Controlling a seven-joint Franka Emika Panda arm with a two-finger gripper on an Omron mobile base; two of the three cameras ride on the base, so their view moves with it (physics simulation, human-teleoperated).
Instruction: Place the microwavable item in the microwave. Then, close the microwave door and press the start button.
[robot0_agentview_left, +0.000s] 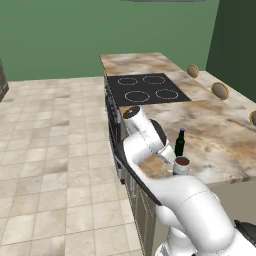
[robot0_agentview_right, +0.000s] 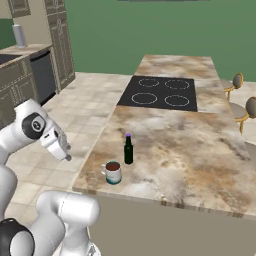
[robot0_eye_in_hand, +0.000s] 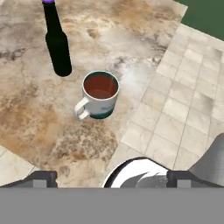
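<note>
Hand view showed the pincer (robot0_eye_in_hand: 112, 177) spread wide above the mug (robot0_eye_in_hand: 100, 95), which stood near the counter (robot0_eye_in_hand: 144, 48) edge beside the bottle (robot0_eye_in_hand: 57, 46); a misaligned descent risked spilling liquid.

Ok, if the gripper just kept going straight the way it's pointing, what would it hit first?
Probably the small pale mug with a teal band, centred ahead of the open gripper; the slim dark bottle lies farther and off-line. Depth is uncertain.

Your mug (robot0_eye_in_hand: 100, 95) stands upright on the counter.
Brown liquid inside; handle at 8 o'clock in the hand view.
</note>
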